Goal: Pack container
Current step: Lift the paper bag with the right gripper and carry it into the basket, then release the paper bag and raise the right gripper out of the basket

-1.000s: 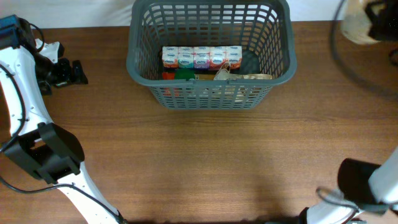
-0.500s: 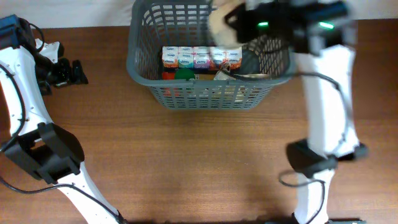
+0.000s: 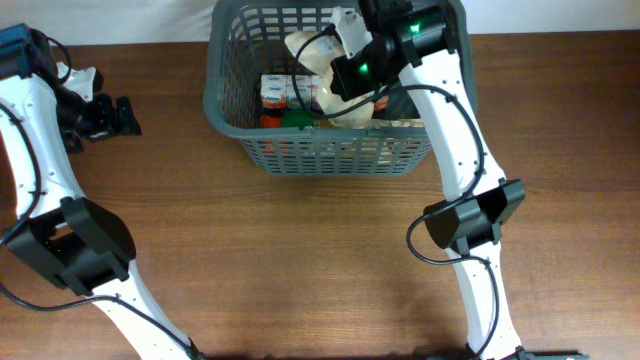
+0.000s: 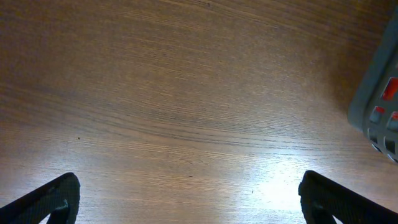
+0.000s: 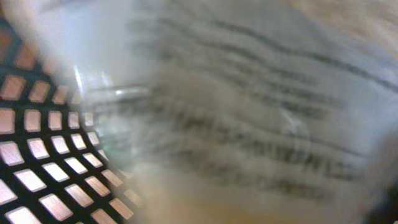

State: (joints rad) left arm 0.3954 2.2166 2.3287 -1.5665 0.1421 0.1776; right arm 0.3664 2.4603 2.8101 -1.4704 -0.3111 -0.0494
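Observation:
The container (image 3: 340,155), a dark grey lattice basket, stands at the back middle of the table. Inside lie a row of small cartons (image 3: 280,92) and red and green items (image 3: 283,120). My right gripper (image 3: 347,58) is inside the basket, above the cartons, shut on a pale cream bag (image 3: 305,48). That bag (image 5: 249,112) fills the right wrist view, blurred, with the basket lattice (image 5: 37,180) behind it; the fingers are hidden. My left gripper (image 3: 128,117) is open and empty, far left of the basket. In its wrist view the jaws (image 4: 186,199) are over bare wood, with the basket corner (image 4: 379,106) at the right.
The right arm (image 3: 465,220) stretches from the front edge across the table to the basket's right side. The left arm (image 3: 80,245) runs along the left edge. A white surface (image 3: 150,20) borders the table at the back.
The right arm has swung in from the back right with the pale bag, first over the basket, now down inside it above the cartons. The left arm has not moved.

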